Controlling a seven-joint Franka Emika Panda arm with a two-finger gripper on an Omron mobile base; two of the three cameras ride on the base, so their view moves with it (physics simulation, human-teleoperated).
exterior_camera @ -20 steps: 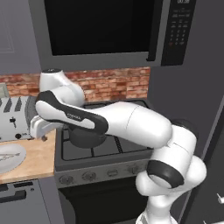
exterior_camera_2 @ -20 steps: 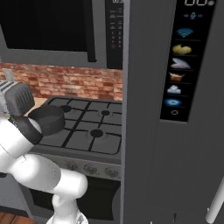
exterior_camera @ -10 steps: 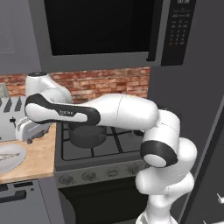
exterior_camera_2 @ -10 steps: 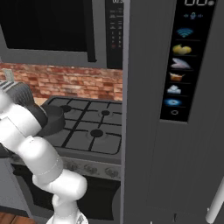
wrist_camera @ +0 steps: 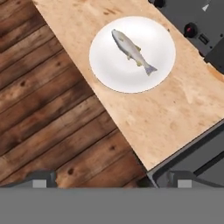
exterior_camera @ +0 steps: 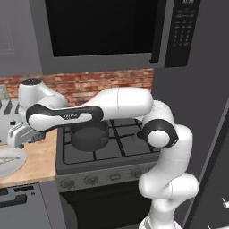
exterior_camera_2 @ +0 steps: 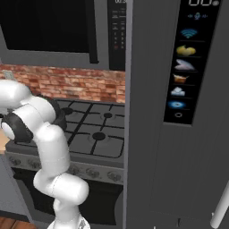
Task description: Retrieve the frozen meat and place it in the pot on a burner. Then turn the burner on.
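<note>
The arm [exterior_camera: 112, 105] is reaching left across the stove, the pot [exterior_camera: 89, 135] sitting empty on a burner, while the gripper [wrist_camera: 109, 179], jaws spread wide, is hovering short of the frozen meat [wrist_camera: 131, 50] lying untouched on its plate [wrist_camera: 109, 74].

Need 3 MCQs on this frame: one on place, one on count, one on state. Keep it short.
1. Where does the slim silvery fish-shaped frozen meat lie?
A. in the pot
B. on the round white plate
C. on the wooden floor

2. How many gas burners on the dark grey cooktop?
A. two
B. four
C. six

3. How is the end effector?
A. open, holding nothing
B. shut on the meat
C. shut on the plate

Answers: 1 B, the fish rests on the plate on the wooden counter. 2 B, the right base view shows a four-burner grate layout. 3 A, its tips stand wide apart, well away from the plate.
</note>
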